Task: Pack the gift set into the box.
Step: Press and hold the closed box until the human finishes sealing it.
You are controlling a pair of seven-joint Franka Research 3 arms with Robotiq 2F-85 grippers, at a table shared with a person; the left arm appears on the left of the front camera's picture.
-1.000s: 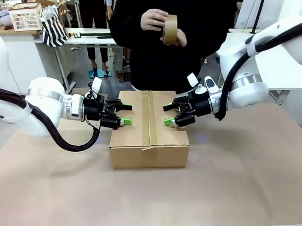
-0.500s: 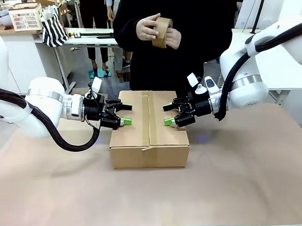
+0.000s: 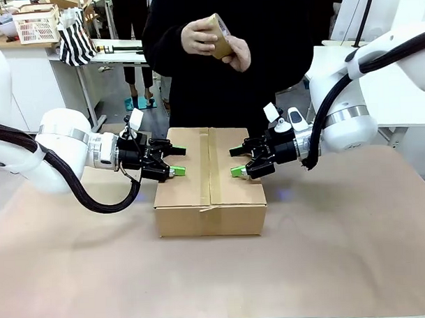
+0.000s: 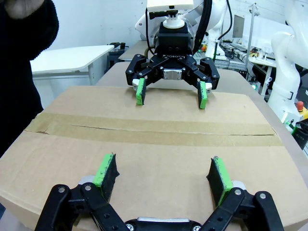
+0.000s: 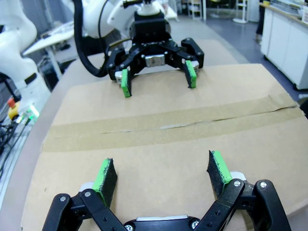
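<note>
The box (image 3: 210,180) stands in the middle of the table, flaps closed, with brown tape along its top seam (image 4: 154,127). My left gripper (image 3: 176,161) hovers open just over the box's left top edge, nothing between its fingers. My right gripper (image 3: 236,161) is open over the right top edge, facing the left one. In the left wrist view my own gripper (image 4: 163,174) sits over the cardboard with the right gripper (image 4: 171,92) opposite. The right wrist view mirrors this: my gripper (image 5: 163,174) near, the left gripper (image 5: 158,76) beyond the tape. The gift set is out of view.
A person in black stands at the far side, both hands holding a roll of brown tape (image 3: 219,36) at chest height. The table (image 3: 341,252) is covered in brown paper. A white lattice basket (image 3: 37,25) and a striped bag (image 3: 75,38) sit on a desk behind.
The person has turned and raised the tape roll in their hands, shifting slightly left. Both grippers and the box have stayed put.
</note>
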